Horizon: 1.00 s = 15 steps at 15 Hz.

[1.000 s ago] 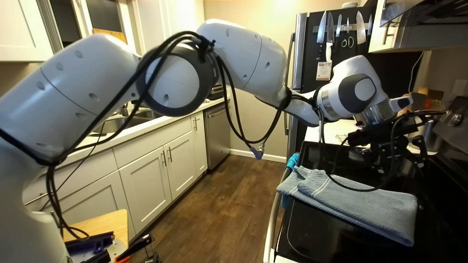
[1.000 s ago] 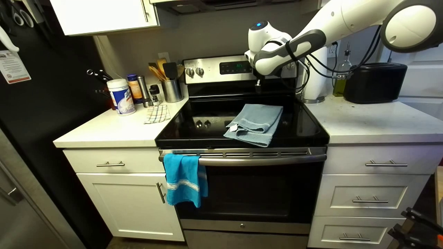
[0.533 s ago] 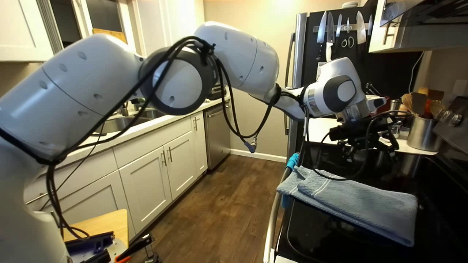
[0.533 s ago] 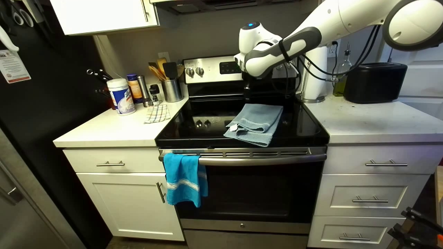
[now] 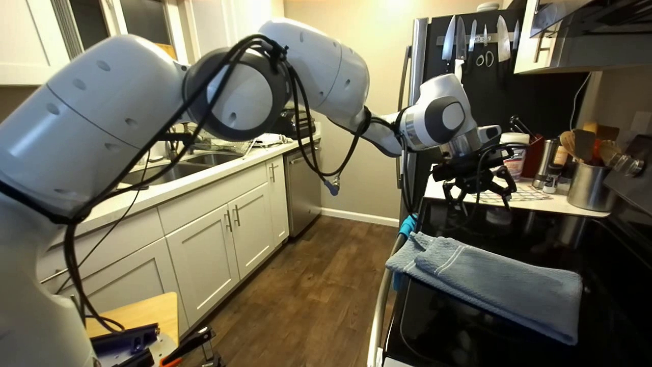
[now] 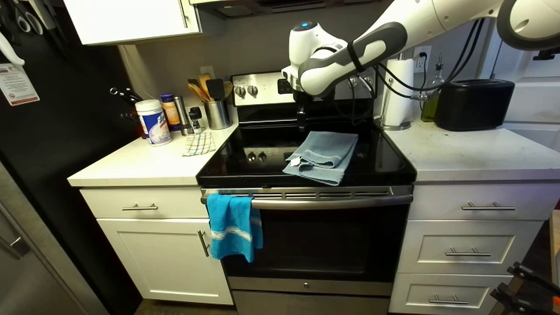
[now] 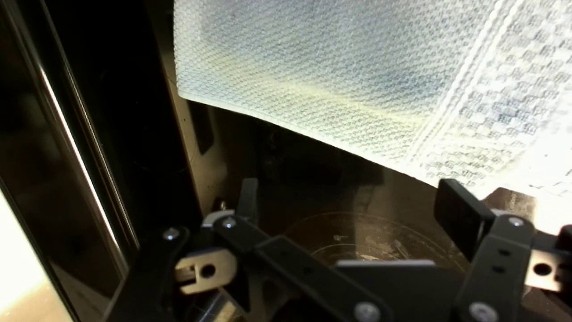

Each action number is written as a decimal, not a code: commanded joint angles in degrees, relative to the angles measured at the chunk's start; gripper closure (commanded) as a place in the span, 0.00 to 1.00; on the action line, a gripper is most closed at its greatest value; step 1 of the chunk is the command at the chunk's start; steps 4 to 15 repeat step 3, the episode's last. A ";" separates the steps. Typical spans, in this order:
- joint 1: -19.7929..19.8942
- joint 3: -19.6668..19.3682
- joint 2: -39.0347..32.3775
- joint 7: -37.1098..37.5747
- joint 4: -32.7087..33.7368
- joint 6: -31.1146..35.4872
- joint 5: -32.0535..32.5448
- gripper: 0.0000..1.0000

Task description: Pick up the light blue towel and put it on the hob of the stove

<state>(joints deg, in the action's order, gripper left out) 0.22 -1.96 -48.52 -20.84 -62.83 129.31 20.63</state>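
Refrigerator [image 6: 65,144], black-sided. Stove [image 6: 315,245], black, glass-topped. Light blue towel [image 6: 330,146], folded, lying on the hob [image 6: 258,173], toward its front. Bright blue towel [image 6: 232,225], draped over the oven handle [image 6: 332,204]. Toaster [image 6: 474,106], on the counter [image 6: 477,155] beside the stove. Gripper [image 7: 351,203], jaws spread, above the hob near the light blue towel. Utensil holder [image 6: 218,116], between stove and refrigerator. Canister [image 6: 153,123], white and blue, lettering unreadable. Fridge card [image 6: 17,85], print too small to read.
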 commanded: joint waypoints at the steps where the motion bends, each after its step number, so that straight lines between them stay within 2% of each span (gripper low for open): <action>1: -0.30 -0.55 -0.13 -0.24 0.13 -0.09 -0.50 0.00; 15: -0.03 -0.77 -0.36 -0.23 0.15 -0.07 -0.48 0.00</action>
